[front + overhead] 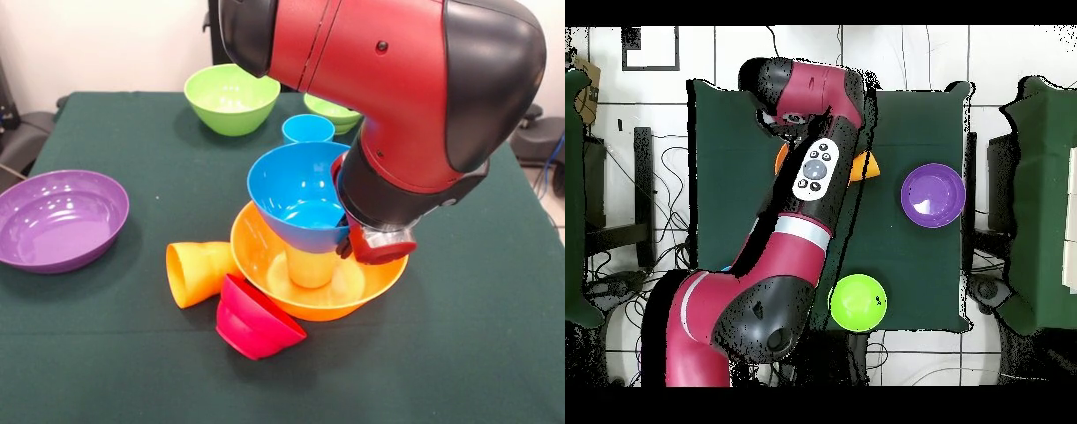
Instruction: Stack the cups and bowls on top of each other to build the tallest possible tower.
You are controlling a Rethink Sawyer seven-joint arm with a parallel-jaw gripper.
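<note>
— What's stacked?
— A glossy big orange bowl (pixel 371 287) mid-table, an upright yellow cup (pixel 311 265) inside it, a blue bowl (pixel 296 196) tilted on top, mouth facing up.
— The gripper (pixel 375 247)?
— Against the blue bowl's rim; I can't tell if it's closed.
— Loose pieces?
— One orange cup (pixel 196 272) lying sideways, one tipped red bowl (pixel 256 320), one purple bowl (pixel 57 219), two green.

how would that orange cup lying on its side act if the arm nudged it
The orange cup lies on its side against the big orange bowl, so it would probably roll, curving because it tapers. The red bowl tipped beside it might block that. Its glossy plastic looks light and stiff, likely slippery, so a push may skid it across the cloth.
</note>
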